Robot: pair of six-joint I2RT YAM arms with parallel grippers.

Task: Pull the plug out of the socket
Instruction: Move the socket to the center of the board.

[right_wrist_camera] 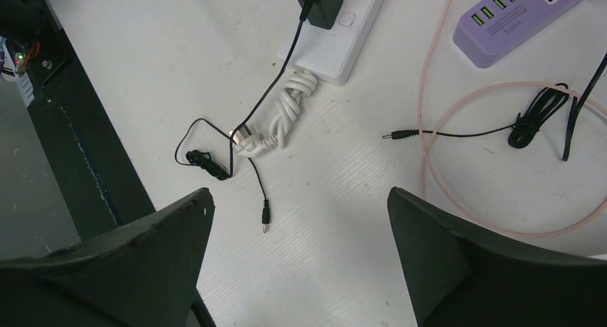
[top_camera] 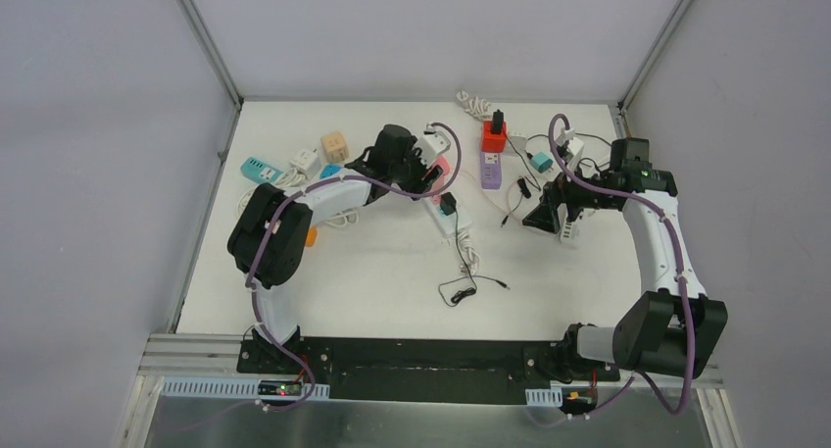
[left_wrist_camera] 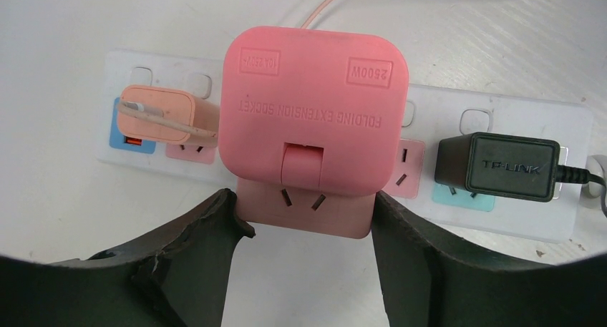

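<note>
two left fingers (left_wrist_camera: 193, 270) clamped the pink plug (left_wrist_camera: 315, 119) at its near edges; right fingers (right_wrist_camera: 129, 270) hung spread over open counter (right_wrist_camera: 343, 220).

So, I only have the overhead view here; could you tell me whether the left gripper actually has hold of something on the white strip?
Observer: Yes. In the wrist view the left gripper has a finger against each side of a pink socket cube plugged into the white power strip.
Operator: Thank you. What sits next to it?
Observer: An orange charger on one side and a black adapter marked TP-LINK on the other.
Operator: And is the right gripper carrying anything?
Observer: No. The right gripper is open and empty, over a loose barrel plug.
</note>
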